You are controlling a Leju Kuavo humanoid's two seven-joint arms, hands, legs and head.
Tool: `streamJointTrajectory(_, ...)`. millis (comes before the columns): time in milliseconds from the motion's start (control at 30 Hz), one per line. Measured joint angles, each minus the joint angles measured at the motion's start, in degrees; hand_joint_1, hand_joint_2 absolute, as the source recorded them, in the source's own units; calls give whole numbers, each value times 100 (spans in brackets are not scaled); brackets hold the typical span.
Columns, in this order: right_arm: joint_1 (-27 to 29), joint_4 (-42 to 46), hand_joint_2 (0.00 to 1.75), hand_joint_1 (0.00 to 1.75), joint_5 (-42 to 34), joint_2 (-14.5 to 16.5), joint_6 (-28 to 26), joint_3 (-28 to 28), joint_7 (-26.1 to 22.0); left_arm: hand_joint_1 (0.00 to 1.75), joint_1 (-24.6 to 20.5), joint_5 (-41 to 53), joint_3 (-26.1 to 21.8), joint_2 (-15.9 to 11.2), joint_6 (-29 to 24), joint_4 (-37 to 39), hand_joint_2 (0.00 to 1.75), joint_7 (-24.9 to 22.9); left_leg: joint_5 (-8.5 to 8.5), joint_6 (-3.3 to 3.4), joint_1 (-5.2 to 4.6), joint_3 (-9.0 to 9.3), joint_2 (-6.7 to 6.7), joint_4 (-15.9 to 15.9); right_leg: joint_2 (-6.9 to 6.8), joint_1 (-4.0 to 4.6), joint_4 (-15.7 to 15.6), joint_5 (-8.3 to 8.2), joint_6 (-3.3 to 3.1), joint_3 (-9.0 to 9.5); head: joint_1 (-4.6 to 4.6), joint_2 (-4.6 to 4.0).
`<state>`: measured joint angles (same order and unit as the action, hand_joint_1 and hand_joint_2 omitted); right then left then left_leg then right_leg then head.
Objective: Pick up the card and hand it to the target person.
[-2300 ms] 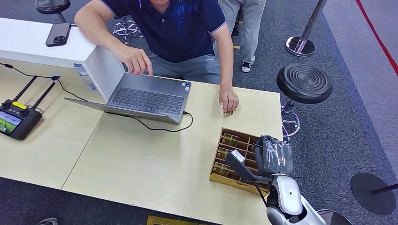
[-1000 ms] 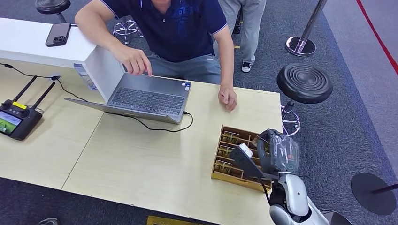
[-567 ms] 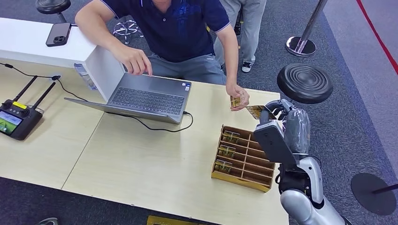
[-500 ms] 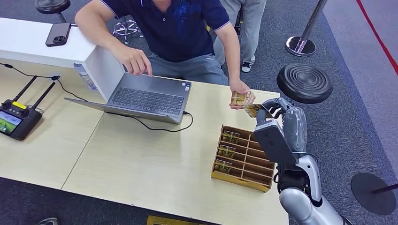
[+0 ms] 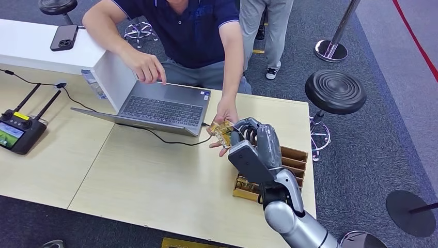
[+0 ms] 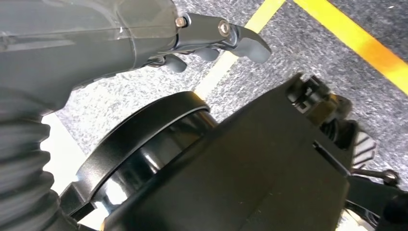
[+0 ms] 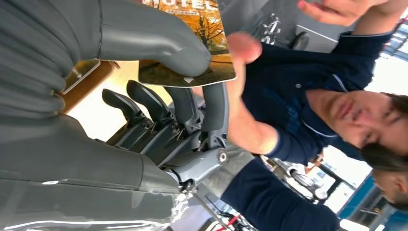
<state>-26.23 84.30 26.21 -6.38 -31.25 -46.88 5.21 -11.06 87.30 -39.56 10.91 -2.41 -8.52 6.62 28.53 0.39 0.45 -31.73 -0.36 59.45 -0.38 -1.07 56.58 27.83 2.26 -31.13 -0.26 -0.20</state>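
Head view, right hand: the right hand (image 5: 254, 140) is raised over the table (image 5: 155, 175), with a card (image 5: 222, 132) pinched at its fingertips.
Head view, person: a person's hand (image 5: 223, 120) is placed at the card (touching it, as far as can be told).
Head view, box: a wooden divided box (image 5: 289, 160) is seen under the forearm, near the table's right edge.
Head view, rest: an open laptop (image 5: 165, 106) and a remote controller (image 5: 18, 132) are set further left.
Left wrist view, left hand: the left hand (image 6: 207, 41) is seen over grey floor, fingers loosely apart, nothing held.
Right wrist view, card: the card (image 7: 190, 48) (an autumn tree is printed on it) is pressed between the thumb (image 7: 159, 41) and the darker fingers (image 7: 211, 106).
Right wrist view, person: the person's hand (image 7: 243, 50) is seen just behind the card.
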Motion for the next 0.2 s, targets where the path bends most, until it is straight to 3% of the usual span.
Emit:
streamJointTrajectory(33,-15,-66,175,173,39,39,-38,-27,12,0,4,-2,11,1,2,0,44,-1,0,0,0,0,0,0,0,0,0,0,0,0,0,0)
streamJointTrajectory(67,-24,-123,175,154,87,71,-79,-49,27,0,14,-5,22,-1,10,0,0,3,0,0,0,1,0,0,0,0,-1,0,0,-1,0,0)
streamJointTrajectory(100,-32,-168,175,136,136,95,-120,-66,47,0,29,-7,31,-4,21,0,0,8,0,0,0,1,0,1,0,0,-1,0,0,-1,0,0)
streamJointTrajectory(167,-42,-232,175,50,215,119,-180,-90,77,0,60,-10,38,-13,45,0,0,23,0,0,-1,1,0,1,0,0,-1,0,0,-2,-1,0)
streamJointTrajectory(200,-45,-244,175,33,230,123,-193,-94,86,0,68,-10,38,-14,52,0,0,27,0,0,-1,0,0,1,0,0,-1,0,0,-2,-1,0)
